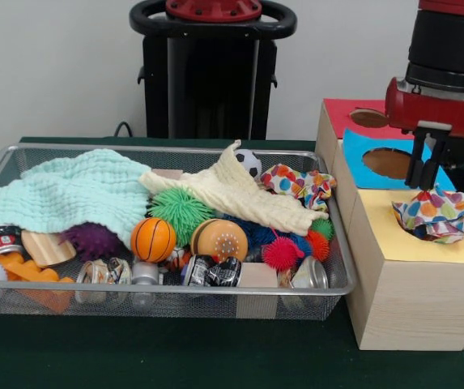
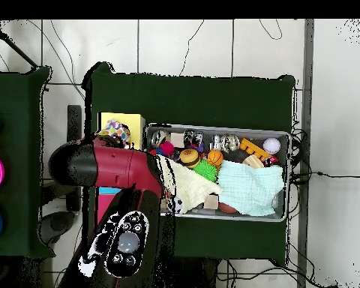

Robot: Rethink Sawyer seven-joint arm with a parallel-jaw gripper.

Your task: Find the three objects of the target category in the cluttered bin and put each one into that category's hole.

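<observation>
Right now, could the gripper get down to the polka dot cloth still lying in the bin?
Probably yes. That polka dot cloth lies on top of the clutter at the basket's right end, nothing covering it. But the gripper stands over the box, at a second dotted cloth on the yellow panel.

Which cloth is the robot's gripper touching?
The polka-dot cloth on the yellow box top, under the gripper; the other dotted, mint and cream cloths lie in the bin.

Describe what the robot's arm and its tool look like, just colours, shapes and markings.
The arm is thick and rounded, with a black cylindrical segment above a glossy red housing edged by a pale grey band. Below hangs the tool, a slim black piece under a small grey bracket. In the overhead view the arm is a red tube with a black rounded end, joined to a black-and-red link carrying a cluster of pale round buttons.
</observation>
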